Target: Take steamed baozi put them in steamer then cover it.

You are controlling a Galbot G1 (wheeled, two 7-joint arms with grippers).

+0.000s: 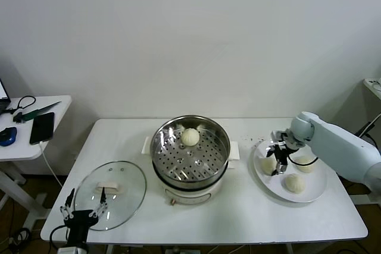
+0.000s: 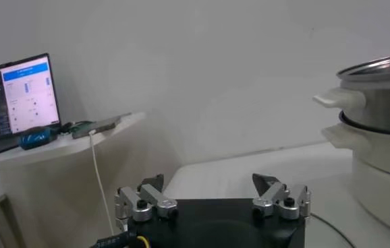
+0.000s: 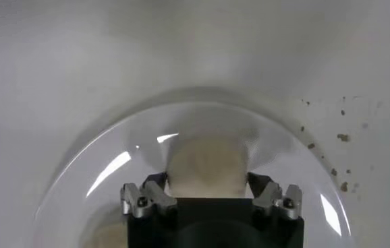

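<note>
one steamed baozi [image 1: 190, 137] already sits on the perforated insert of the steamer [image 1: 162, 147], toward its far side, so the loading is roughly a quarter done. three more buns remain on the white plate [image 1: 312, 192] to the steamer's right on the counter [image 1: 238, 212]. the right gripper [image 1: 278, 160] is down over the plate with its fingers on either side of the nearest bun [image 3: 205, 165], touching its flanks in the right wrist view; it looks to be closing on it, though a firm grip is not certain yet. the left gripper [image 1: 83, 211] hangs parked at the counter's near left edge, fingers spread wide and holding nothing. the cover [image 1: 128, 197] lies flat on the counter to the left of the steamer, so covering is still to come. the buns are smooth, domed and cream-white, and probably soft under a squeeze.
</note>
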